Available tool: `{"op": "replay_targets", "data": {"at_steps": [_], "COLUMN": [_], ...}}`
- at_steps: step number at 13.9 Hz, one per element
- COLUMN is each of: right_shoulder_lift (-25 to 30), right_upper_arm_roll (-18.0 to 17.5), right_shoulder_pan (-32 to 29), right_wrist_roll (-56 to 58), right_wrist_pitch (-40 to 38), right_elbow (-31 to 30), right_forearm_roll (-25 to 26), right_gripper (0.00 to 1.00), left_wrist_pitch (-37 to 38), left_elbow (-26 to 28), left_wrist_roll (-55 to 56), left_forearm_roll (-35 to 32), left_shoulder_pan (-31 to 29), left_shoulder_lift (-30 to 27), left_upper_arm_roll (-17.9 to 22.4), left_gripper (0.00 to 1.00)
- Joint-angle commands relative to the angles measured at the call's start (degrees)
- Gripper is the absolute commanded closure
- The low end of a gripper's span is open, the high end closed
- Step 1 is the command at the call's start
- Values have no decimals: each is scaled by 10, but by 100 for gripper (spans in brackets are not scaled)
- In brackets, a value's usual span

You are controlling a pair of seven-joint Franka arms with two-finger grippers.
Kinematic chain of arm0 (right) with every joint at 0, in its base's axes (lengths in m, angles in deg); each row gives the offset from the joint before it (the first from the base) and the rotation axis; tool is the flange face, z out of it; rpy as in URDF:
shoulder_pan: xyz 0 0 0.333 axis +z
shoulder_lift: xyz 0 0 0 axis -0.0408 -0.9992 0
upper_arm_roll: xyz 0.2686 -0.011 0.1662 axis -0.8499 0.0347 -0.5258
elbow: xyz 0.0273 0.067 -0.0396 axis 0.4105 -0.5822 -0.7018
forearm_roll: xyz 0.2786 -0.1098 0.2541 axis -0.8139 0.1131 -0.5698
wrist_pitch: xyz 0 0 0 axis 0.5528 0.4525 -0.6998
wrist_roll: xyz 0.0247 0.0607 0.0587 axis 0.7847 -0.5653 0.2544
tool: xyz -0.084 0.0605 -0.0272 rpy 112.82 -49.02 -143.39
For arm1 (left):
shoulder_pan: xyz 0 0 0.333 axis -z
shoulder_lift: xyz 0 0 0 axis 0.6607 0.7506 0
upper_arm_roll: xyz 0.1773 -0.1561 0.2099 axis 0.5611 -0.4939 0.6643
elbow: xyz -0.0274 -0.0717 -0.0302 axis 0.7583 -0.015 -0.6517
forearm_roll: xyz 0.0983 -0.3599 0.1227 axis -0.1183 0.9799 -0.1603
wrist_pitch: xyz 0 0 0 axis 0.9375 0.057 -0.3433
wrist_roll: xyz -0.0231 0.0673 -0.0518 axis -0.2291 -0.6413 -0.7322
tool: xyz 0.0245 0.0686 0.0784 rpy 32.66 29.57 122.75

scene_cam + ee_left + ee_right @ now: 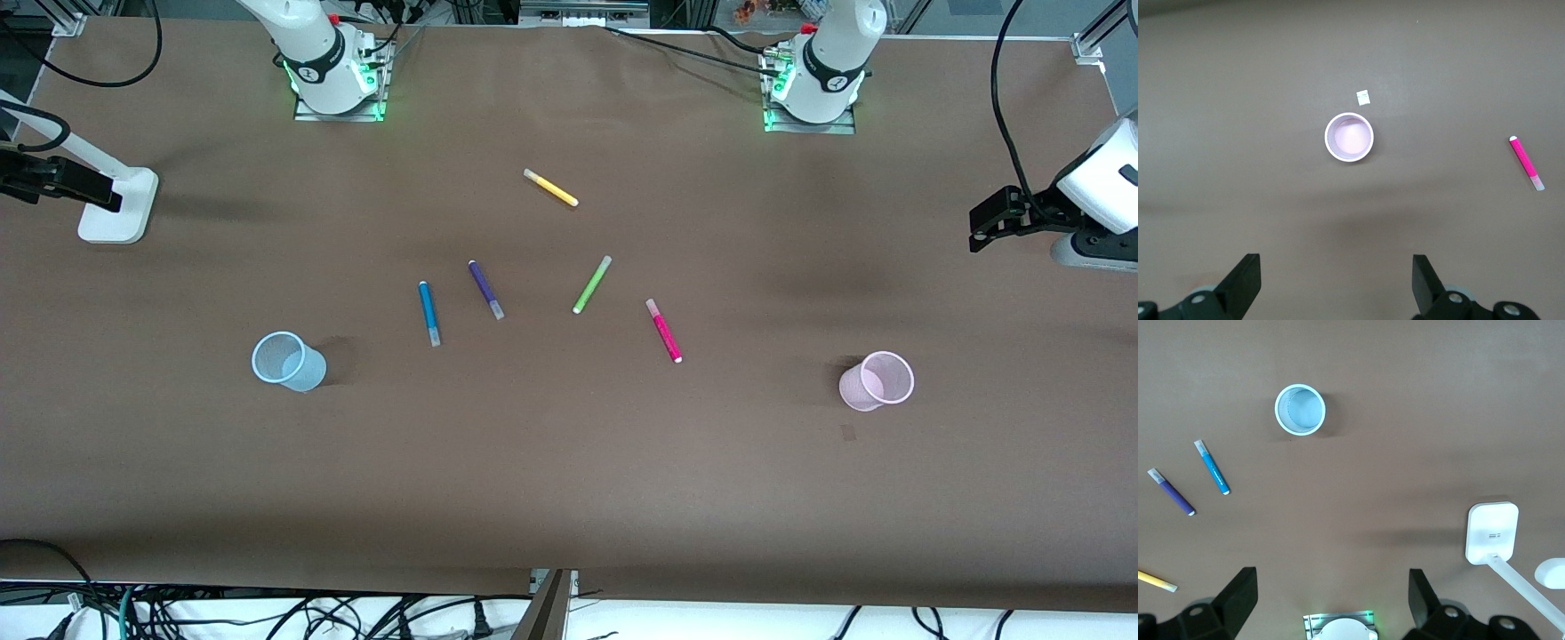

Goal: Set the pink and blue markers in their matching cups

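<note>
The blue marker (429, 313) (1212, 467) and the pink marker (664, 330) (1526, 163) lie flat on the brown table near its middle. The pale blue cup (286, 360) (1300, 409) stands upright toward the right arm's end. Toward the left arm's end, the pale pink cup (877, 380) (1349, 137) also stands upright. Both cups hold nothing. My left gripper (1336, 267) hangs open high over the table, with the pink cup below it. My right gripper (1331, 580) hangs open high over the table. Both grippers show in the front view.
A purple marker (485, 289), a green marker (591, 284) and a yellow marker (551, 188) lie among the task markers. A white stand (116, 204) sits at the right arm's end. A small white scrap (1363, 98) lies by the pink cup.
</note>
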Motion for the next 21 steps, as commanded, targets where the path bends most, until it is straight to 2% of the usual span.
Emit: {"op": "replay_targets", "data": {"at_steps": [1, 5, 10, 13, 16, 18, 21], "right_shoulder_lift": [-6, -7, -8, -9, -8, -8, -21], "right_upper_arm_roll": [-3, -4, -4, -4, -4, -3, -5], "right_shoulder_pan": [1, 2, 2, 2, 1, 0, 33], "right_wrist_roll": [7, 7, 6, 7, 7, 5, -7], "right_wrist_pitch": [-1, 0, 1, 0, -1, -1, 2], "right_elbow": [14, 14, 15, 15, 14, 14, 13], "right_forearm_roll": [4, 3, 3, 3, 4, 1, -1], "right_gripper": [0, 0, 0, 0, 0, 0, 0], "left_wrist_pitch": [10, 16, 43, 6, -15, -27, -136], "left_elbow": [-17, -10, -7, -7, -6, 24, 115], "left_wrist_roll": [-5, -5, 14, 101, 174, 239, 315], "left_forearm_roll": [-6, -5, 47, 83, 97, 97, 97], "left_shoulder_pan": [0, 1, 11, 18, 50, 86, 148], "left_shoulder_lift": [8, 9, 80, 135, 164, 173, 170], "left_upper_arm_roll": [1, 1, -1, -14, -33, -34, -37], "left_gripper": [0, 0, 0, 0, 0, 0, 0]}}
